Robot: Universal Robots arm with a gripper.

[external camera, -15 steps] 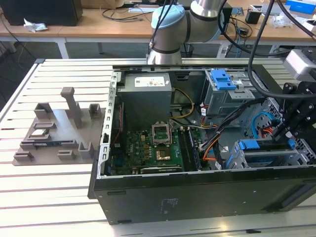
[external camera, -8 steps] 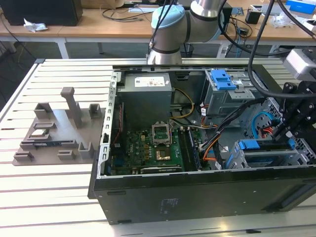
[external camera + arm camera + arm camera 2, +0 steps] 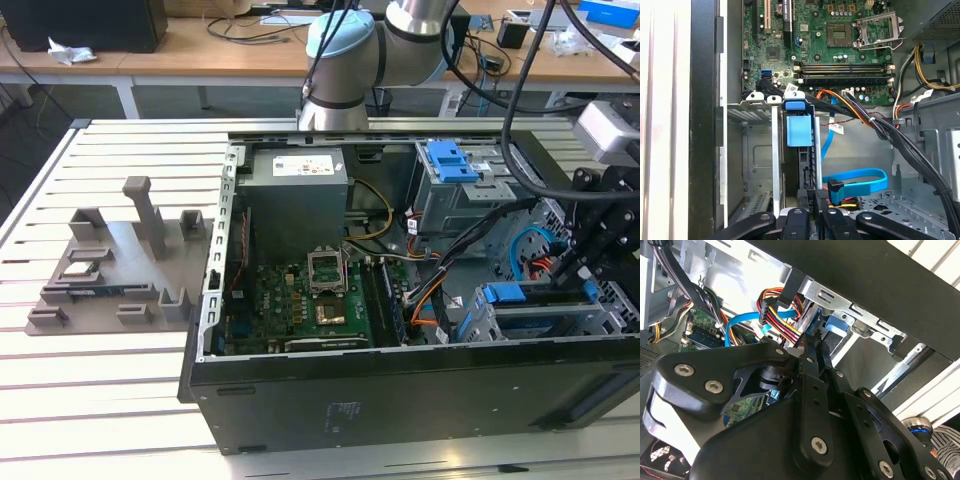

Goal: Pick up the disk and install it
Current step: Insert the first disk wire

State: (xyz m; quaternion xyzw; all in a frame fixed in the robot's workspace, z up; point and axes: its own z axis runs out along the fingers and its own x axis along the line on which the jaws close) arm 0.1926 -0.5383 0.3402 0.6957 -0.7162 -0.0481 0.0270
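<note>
The disk (image 3: 535, 298) stands on edge in the drive bay at the exterior view's right, inside the open computer case (image 3: 400, 390). Its blue carrier bracket faces up. My gripper (image 3: 578, 272) is at the disk's right end, deep in the case. In the first wrist view the blue carrier (image 3: 800, 131) sits between the bay's metal rails, and my gripper (image 3: 814, 212) has its fingers drawn close together around the disk's near end. The second wrist view has the gripper (image 3: 812, 342) narrowed to a point just short of the blue carrier (image 3: 836, 324).
A blue latch plate (image 3: 450, 160) tops the grey drive cage at the back. The motherboard (image 3: 300, 300) and power supply (image 3: 295, 190) fill the case's left half. A blue data cable (image 3: 855, 182) and bundled wires (image 3: 900, 145) lie beside the bay. A grey fixture (image 3: 110, 270) rests on the slatted table.
</note>
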